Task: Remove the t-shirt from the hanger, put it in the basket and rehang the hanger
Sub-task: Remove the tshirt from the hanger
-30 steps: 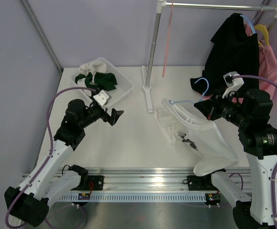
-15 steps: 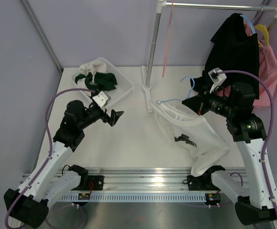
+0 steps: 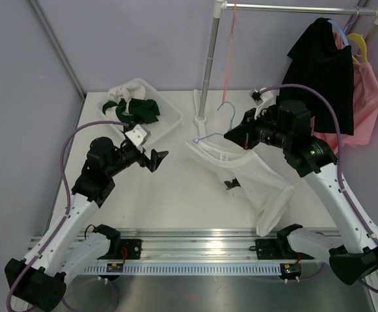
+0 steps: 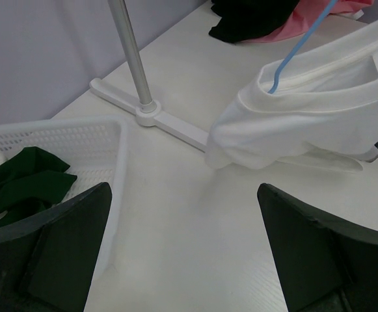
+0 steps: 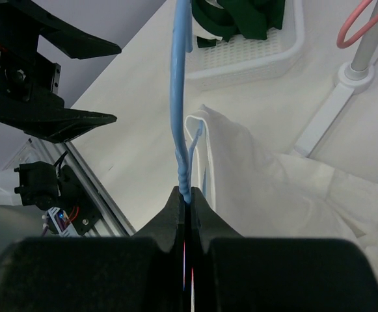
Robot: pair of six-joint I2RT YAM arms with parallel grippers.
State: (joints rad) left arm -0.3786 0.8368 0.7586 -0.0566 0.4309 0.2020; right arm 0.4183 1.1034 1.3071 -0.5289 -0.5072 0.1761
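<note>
Above the tabletop point(image 3: 175, 195), in the top external view, we see our right gripper point(image 3: 234, 135) closed on the blue hanger point(image 3: 208, 137) just below its hook, holding it up near the rack pole point(image 3: 208, 65). The white t-shirt point(image 3: 257, 182) hangs from that hanger, its lower part trailing on the tabletop toward the near edge; it is not yet off. Our left gripper point(image 3: 157, 158) hovers well apart to the left, beside the white basket point(image 3: 173, 121), holding nothing.

In the left wrist view, the jaws stand wide apart and empty. They are aimed toward the shirt's collar and shoulder, where the hanger enters the neck opening.

In the right wrist view, the fingers point(image 5: 169, 221) pinch the hanger's twisted neck; the wire is thin and the hold sits at a single spot.

We judge the risks as follows. A pull on the cloth by the left arm could spin the hanger in that narrow pinch or drag it out. The collar could snag on a hanger shoulder and stretch. A sweeping move near the pole could catch the hook on the rack.
</note>
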